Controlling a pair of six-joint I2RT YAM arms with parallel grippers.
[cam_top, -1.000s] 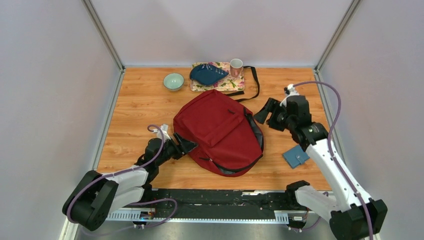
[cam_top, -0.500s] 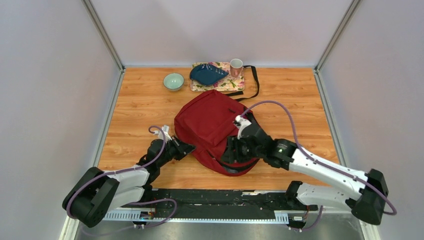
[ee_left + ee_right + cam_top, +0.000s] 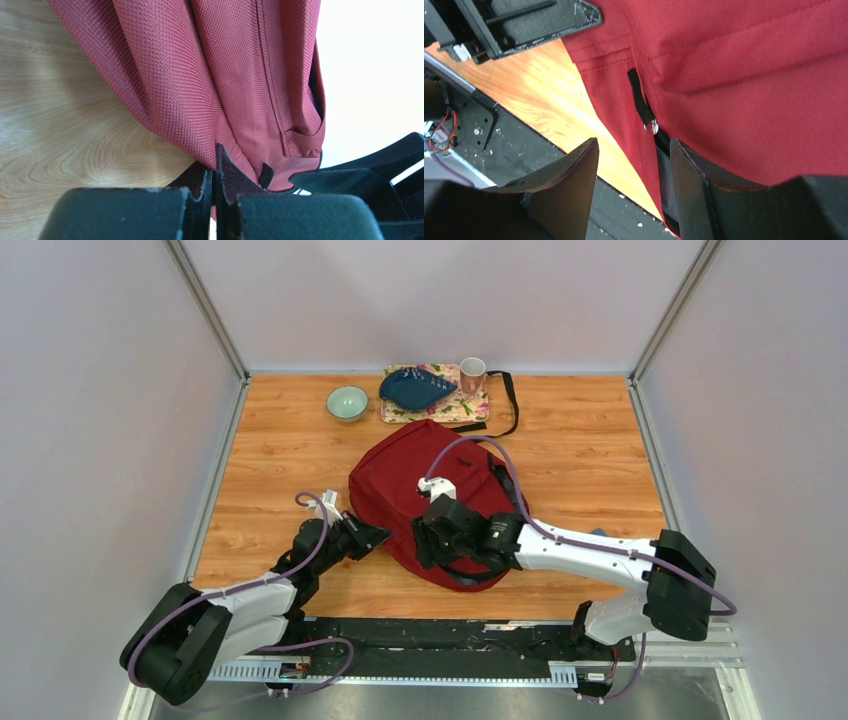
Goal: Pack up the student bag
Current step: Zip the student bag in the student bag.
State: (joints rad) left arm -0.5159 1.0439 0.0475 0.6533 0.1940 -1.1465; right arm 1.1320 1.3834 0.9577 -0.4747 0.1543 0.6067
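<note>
2 grippers at wrinkled large dark red fabric backpack (image 3: 415,475): left gripper (image 3: 215,167) clenched on its edge, right gripper (image 3: 634,150) spread beside black zipper (image 3: 640,102).

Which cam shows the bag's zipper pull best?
Right wrist: black zipper pull with metal slider, sharp, just ahead of the right pincer. Top external: student bag visible, pull not visible. Left wrist: pinched fabric, just the pull's end showing small.
</note>
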